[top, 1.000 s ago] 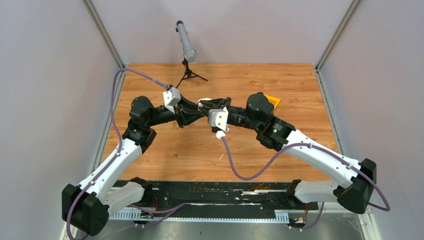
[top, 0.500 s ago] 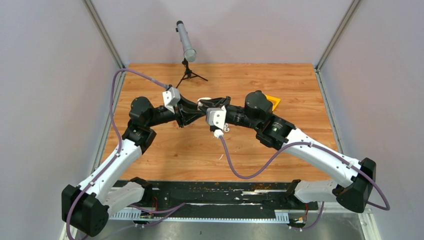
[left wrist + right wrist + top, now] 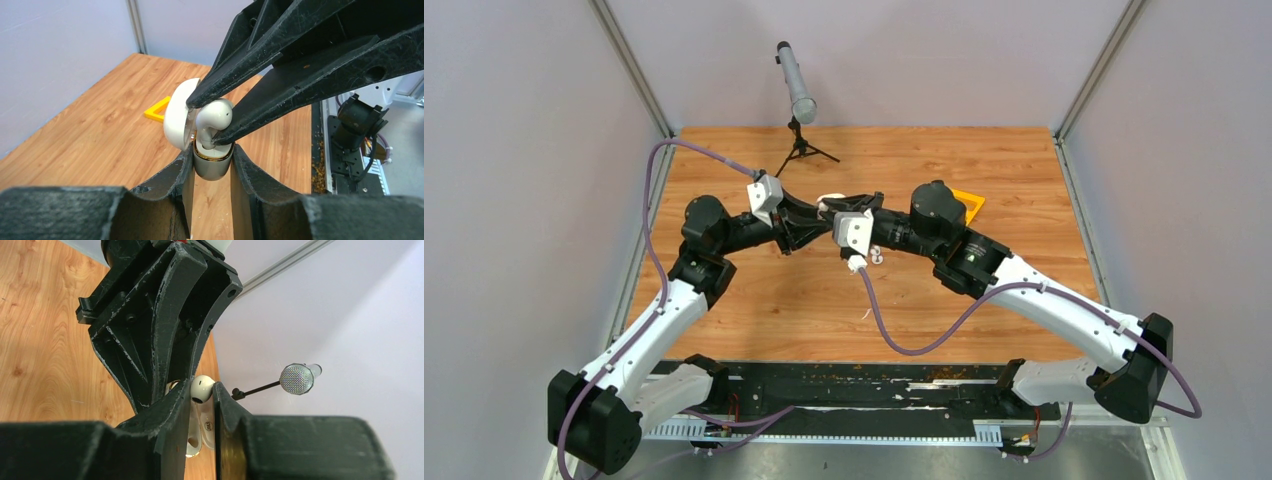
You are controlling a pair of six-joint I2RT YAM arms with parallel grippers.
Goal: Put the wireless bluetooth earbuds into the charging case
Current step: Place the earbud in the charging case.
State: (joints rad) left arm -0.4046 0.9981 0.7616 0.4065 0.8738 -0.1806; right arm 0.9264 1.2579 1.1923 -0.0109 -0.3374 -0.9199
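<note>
Right gripper [image 3: 202, 390] fingers, two black tapered ones, are pinched on a single small white plastic earbud [image 3: 214, 117] with a rounded head. The tips press it from either side. The earbud's head stands just above the mouth of one small glossy charging case [image 3: 212, 171], which has a pale grey body and a gold-coloured rim. The earbud's lower end meets that rim, and how far it reaches inside cannot be told. The case's rounded white lid [image 3: 177, 120] is hinged open and tilts back beside the earbud, with one right finger lying against it.

The left gripper [image 3: 212, 159] is clamped on the charging case's body, one black finger on each side, holding it upright off the table. In the overhead view the two grippers meet tip to tip above the middle of the wooden table [image 3: 1024, 170], and both arms are bent inward.

One yellow plastic triangle [image 3: 971, 203] lies flat on the wood just beyond the right arm's elbow. One grey microphone [image 3: 800, 88] stands on a small black tripod at the far edge. One tiny white speck [image 3: 865, 313] lies on the wood nearer the bases, too small to identify. Two purple cables [image 3: 904, 345] run along the arms, one each.
</note>
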